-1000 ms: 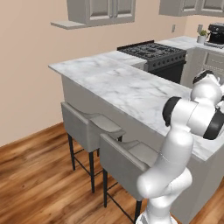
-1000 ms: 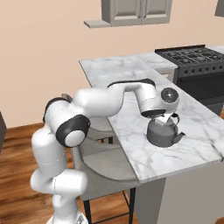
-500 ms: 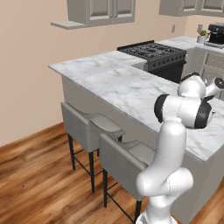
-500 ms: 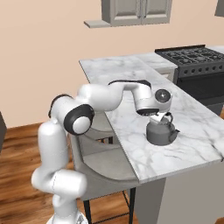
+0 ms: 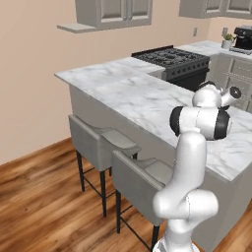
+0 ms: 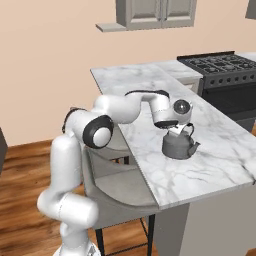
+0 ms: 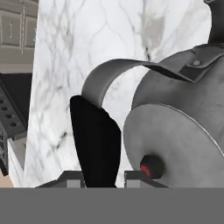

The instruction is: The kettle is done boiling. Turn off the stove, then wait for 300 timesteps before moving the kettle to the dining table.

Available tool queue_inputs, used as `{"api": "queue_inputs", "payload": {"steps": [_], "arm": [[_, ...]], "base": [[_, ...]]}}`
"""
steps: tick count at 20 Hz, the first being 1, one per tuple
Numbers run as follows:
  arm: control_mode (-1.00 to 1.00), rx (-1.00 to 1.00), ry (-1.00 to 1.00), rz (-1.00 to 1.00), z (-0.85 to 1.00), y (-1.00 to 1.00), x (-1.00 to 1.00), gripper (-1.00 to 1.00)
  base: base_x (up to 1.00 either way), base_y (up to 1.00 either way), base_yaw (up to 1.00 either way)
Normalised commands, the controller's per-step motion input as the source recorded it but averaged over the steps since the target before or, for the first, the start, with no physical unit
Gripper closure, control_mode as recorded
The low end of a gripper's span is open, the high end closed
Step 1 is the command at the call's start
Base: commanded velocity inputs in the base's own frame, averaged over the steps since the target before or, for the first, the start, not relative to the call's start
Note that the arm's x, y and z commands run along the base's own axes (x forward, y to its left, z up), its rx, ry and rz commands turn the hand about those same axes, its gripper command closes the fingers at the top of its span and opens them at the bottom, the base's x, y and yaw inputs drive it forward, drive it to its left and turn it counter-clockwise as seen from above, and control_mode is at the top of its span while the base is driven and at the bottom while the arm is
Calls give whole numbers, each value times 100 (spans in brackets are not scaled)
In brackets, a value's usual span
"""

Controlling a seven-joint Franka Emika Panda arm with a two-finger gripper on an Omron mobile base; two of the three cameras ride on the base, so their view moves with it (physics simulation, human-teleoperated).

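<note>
Right base view: the kettle (image 6: 179,145) stood upright on the dining table (image 6: 220,150), near its front end and well apart from the stove (image 6: 226,75).
Gripper: the gripper (image 6: 176,129) sat just above the kettle body, clenched on its arched handle.
Hand view: the black handle grip between the two fingers, the lid and its knob just beside it.
Left base view: grey stools (image 5: 101,142) stood along the island's side; the arm hid the kettle.

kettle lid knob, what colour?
Black with a red centre, on the grey kettle lid; the hand view shows it best.
</note>
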Motion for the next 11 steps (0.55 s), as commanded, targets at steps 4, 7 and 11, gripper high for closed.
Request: {"api": "queue_inputs", "payload": {"steps": [4,7,11], "arm": [[-100,0,0,0,-31,20,52,100],[-100,0,0,0,-31,24,31,100],[-100,0,0,0,-24,7,-2,100]], "base": [[0,0,0],[0,0,0],[0,0,0]]}}
